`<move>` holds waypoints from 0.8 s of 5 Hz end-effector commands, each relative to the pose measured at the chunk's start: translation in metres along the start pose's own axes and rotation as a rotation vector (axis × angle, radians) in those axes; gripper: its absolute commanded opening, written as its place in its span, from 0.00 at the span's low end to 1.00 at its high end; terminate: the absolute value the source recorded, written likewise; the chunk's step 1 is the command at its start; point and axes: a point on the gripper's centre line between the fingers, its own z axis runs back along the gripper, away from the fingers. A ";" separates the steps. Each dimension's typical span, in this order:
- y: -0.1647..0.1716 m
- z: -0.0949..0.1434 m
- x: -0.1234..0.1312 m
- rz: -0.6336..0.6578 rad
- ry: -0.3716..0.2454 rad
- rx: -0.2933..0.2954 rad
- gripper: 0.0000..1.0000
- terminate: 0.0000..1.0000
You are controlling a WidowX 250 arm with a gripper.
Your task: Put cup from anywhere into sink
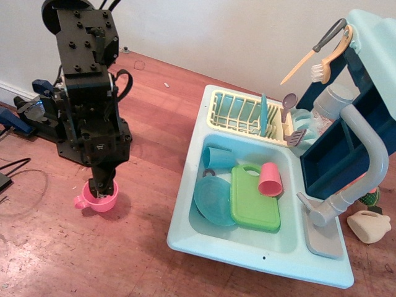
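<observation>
One view shows the whole scene. The arm (86, 93) stands at the left over the wooden table (142, 124), its gripper (103, 189) lowered into the mouth of the pink cup (99, 199). The fingers are close together at the cup's rim, but I cannot tell whether they are clamped on it. The cup sits upright on the table, its handle pointing left, well apart from the sink (247, 247) on the right. In the basin lie a blue cup (218, 158) on its side, a blue plate (214, 201), a green board (253, 198) and a salmon cup (270, 179) tipped over on the board. The yellow rack (238, 114) sits behind the basin, with utensils in its holder. The grey faucet (365, 161) arches over the sink's right edge.
</observation>
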 end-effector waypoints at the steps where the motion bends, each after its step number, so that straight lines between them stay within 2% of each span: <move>1: 0.000 0.000 0.000 0.000 0.000 0.000 1.00 0.00; 2: -0.007 -0.008 0.006 0.006 -0.023 -0.005 1.00 0.00; 4: -0.015 -0.033 0.001 0.018 -0.016 -0.042 1.00 0.00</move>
